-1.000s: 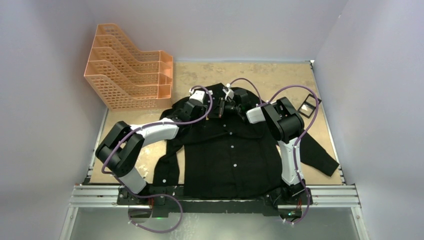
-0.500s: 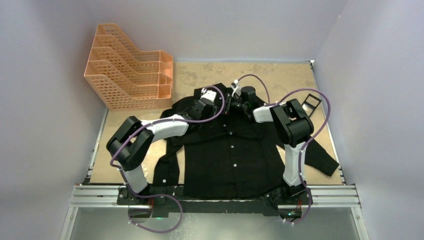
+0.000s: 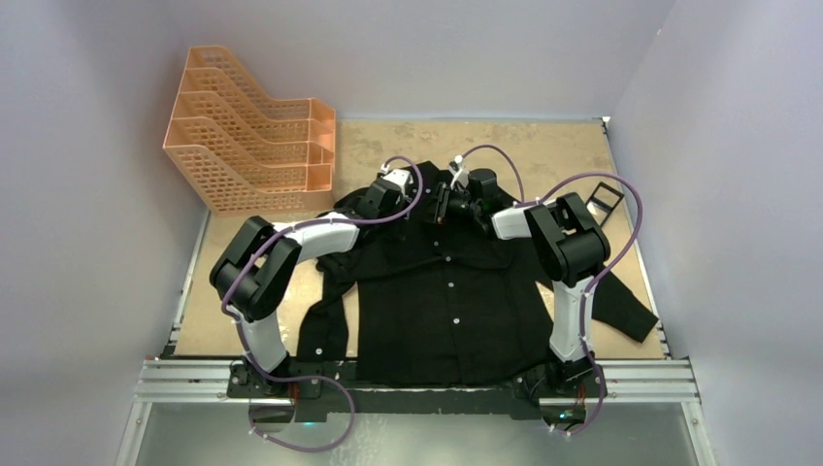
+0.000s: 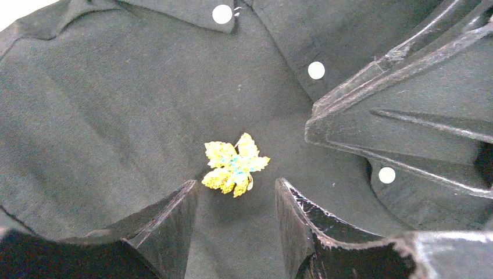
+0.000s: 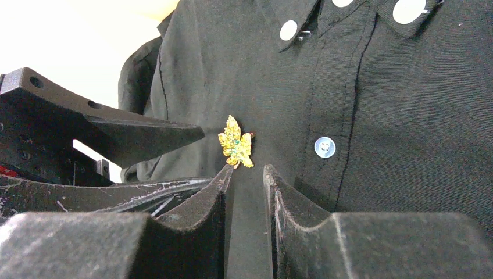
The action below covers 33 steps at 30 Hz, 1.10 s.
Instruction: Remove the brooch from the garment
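On garment (image 4: 116, 104) | left claw (image 4: 236, 182) released wide, brooch (image 4: 235, 165) at tips | right claw (image 5: 247, 168) narrowly parted, empty

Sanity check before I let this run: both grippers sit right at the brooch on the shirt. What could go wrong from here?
1. The left gripper and right gripper are both open and crowd the brooch; their fingers could collide.
2. The brooch lies flat on the garment, so a pinch may catch cloth and lift the garment instead of freeing it.
3. The right gripper's tips sit just below the brooch; closing there might miss it.
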Tool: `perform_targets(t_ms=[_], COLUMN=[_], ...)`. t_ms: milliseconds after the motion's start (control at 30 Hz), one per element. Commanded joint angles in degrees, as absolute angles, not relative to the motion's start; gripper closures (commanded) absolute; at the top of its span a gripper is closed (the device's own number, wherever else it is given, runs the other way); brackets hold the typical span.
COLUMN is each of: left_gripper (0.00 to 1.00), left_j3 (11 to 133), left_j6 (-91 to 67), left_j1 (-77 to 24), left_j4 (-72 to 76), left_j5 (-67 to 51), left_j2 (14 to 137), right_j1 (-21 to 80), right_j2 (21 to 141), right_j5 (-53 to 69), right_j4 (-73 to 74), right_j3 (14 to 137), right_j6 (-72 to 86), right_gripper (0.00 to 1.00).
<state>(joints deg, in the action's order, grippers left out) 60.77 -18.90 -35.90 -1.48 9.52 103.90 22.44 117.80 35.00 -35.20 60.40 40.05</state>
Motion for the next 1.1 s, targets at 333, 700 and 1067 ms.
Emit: perform_targets(t_ms=[333,700,1067], left_gripper=[0.52,0.52,0.53], left_j3=[62.56,60.76,57.87], left_j6=[-21.84,-24.17,-26.62], left_j1=[-33.38,-30.58,-28.32], left_j4=[2.49,5.4,8.02], left_j5=[1.83,-3.17,-6.23], left_j2=[106.32,107.15,106.47], right_j1=[22.59,22.96,23.53], right_j2=[117.4,118.81,121.67], right_j5=[36.16,38.62,40.73], right_j4=[-39.22,-41.3,-43.1], right_j3=[60.29,60.6,61.59], right_j6=[39.8,40.91,42.83], right_gripper=[0.71,0.71,0.71])
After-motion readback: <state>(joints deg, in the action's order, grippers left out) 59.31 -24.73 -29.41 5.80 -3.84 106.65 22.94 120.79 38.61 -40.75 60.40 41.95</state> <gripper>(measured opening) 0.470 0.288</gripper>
